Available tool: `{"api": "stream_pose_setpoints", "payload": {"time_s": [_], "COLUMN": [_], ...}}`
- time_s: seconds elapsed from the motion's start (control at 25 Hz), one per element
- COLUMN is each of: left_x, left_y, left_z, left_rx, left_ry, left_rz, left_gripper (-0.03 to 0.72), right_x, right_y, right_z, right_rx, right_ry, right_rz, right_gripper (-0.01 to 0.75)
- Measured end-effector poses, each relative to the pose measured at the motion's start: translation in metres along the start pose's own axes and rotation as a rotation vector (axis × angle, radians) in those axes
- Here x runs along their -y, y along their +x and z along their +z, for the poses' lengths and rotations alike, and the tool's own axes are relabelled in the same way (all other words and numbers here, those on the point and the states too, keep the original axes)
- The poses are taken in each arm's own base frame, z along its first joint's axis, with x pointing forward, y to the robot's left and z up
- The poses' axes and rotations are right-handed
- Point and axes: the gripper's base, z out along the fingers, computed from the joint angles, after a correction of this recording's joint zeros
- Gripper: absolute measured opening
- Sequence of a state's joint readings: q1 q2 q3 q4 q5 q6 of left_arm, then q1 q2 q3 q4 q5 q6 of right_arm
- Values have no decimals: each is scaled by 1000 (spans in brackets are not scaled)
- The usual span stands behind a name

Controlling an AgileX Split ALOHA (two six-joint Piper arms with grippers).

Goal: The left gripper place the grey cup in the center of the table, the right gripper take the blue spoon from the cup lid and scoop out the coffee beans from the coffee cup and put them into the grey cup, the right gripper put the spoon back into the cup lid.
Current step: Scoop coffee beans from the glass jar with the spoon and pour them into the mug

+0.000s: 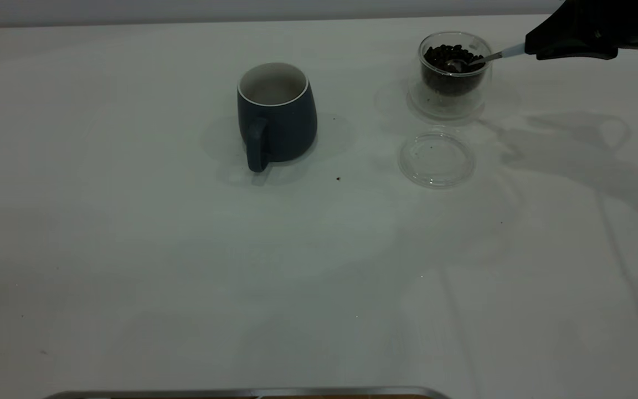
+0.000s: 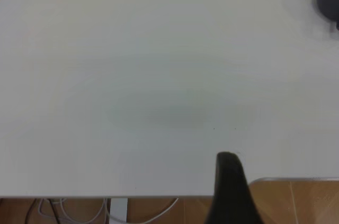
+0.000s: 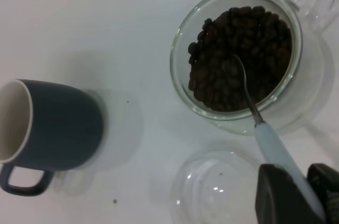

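right wrist view: right gripper fingers clamp the spoon, its bowl in the coffee beans; left fingers' state unclear.

Dark slate-grey cup with white inside and pale rim. Clear glass cup full of dark brown beans. Clear lid. Pale blue spoon handle (silver bowl). Black right gripper. White table.
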State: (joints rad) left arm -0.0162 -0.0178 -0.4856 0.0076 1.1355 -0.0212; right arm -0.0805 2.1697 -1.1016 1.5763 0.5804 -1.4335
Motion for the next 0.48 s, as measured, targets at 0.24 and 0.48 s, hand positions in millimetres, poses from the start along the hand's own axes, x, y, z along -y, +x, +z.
{"api": "stream_pose_setpoints", "payload": {"time_s": [0.24,0.48], "left_x": [0,0], "left_y": [0,0], "left_z": [0,0], "left_rx": [0,0], "left_ry": [0,0], "left_rz": [0,2], "left_gripper": [567,567], "right_x": [-2,16], "right_y": [1,4], "right_z": [0,0], "right_rx": [-10,3], "right_ry": [-31,-115], "right_rz": [111,248], "right_gripper": [111,111]}}
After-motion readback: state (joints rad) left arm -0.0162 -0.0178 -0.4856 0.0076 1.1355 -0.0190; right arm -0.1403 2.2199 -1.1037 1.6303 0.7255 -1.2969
